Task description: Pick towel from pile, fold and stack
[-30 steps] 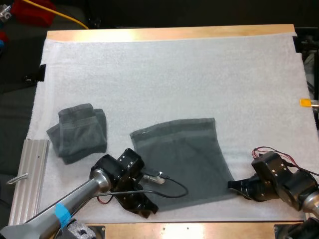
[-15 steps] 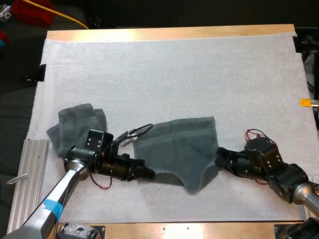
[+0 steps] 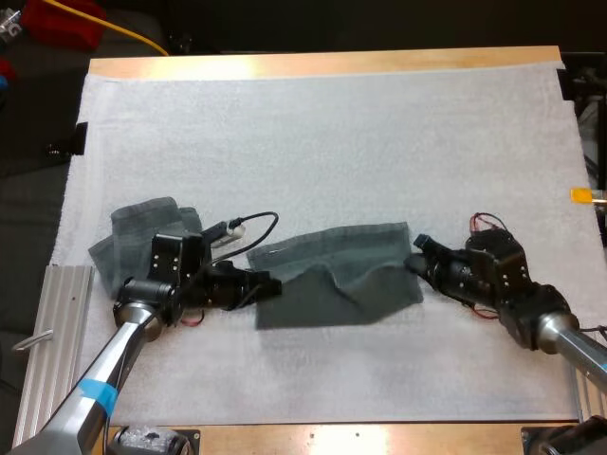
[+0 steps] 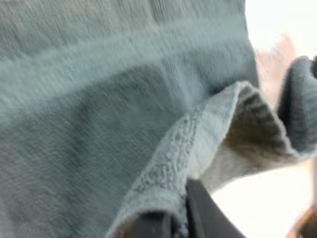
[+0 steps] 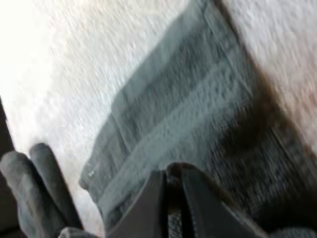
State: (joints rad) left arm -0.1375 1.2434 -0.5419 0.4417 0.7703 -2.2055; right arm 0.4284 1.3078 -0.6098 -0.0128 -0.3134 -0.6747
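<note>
— What have the fingers got?

— The left gripper (image 3: 268,281) has its fingers (image 4: 199,210) pinched narrow on a lifted hem of the towel (image 3: 337,280). The right gripper (image 3: 417,258) has its fingers (image 5: 194,194) clamped on the opposite side edge.

— And the towel itself?

— It lies between the two grippers, nearer the mat's (image 3: 313,133) near edge than its far one. Its near half is raised and carried over towards its far hem, and the cloth sags in the middle.

— So how far along?

— I'd say mid-fold. The picking looks done, the first fold isn't laid flat yet, and stacking remains. A second towel (image 3: 142,245) sits bundled by the mat's left edge; whether it is the pile or the stack, I can't tell.
</note>
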